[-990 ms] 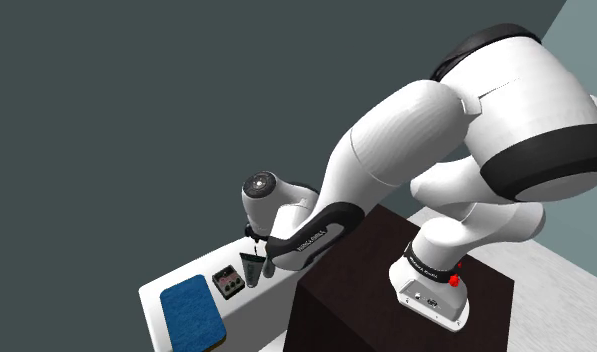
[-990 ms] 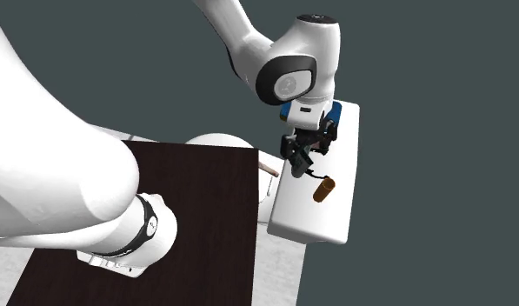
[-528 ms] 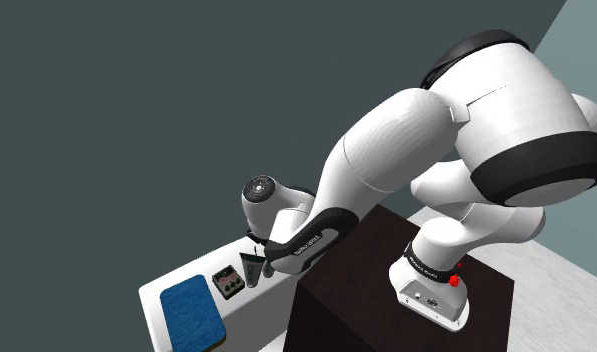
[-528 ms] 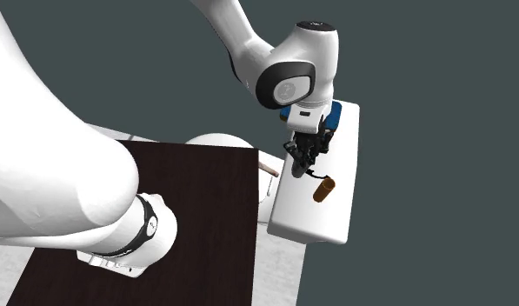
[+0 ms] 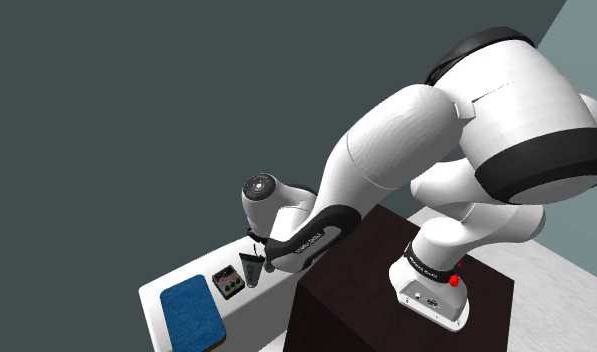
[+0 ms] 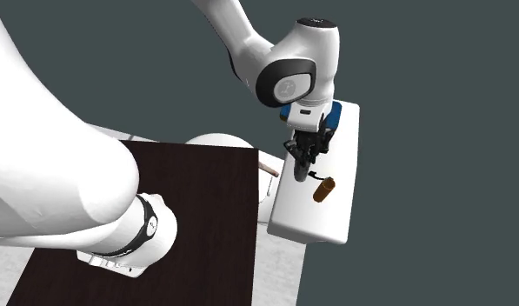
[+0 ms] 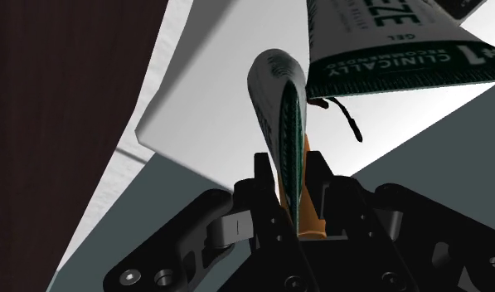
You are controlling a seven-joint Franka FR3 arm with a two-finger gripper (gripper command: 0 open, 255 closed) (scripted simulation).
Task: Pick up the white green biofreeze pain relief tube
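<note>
In the wrist view my gripper (image 7: 292,166) is shut on a thin green and white tube (image 7: 283,99), seen edge-on between the two fingers, with an orange-brown cylinder behind it. Just past the fingertips is a broad white and green printed face (image 7: 386,41) reading "GEL" and "CLINICALLY RECOMMENDED"; I cannot tell whether it is part of the same tube. In the shoulder view the gripper (image 5: 254,248) comes down beside a dark, funnel-shaped tube (image 5: 252,272) standing on the white table (image 5: 156,295). The second exterior view has the gripper (image 6: 305,161) low over the table (image 6: 314,222).
A blue pad (image 5: 191,312) and a small black box (image 5: 226,282) lie on the table beside the tube. A brown cylinder (image 6: 323,189) lies close to the gripper, with a thin black cord (image 7: 346,120) nearby. The dark stand (image 5: 386,290) borders the table.
The fingers stood apart one second ago and have since shut on the tube. The hand has stayed low over the same spot; the arm's upper links shifted slightly.
</note>
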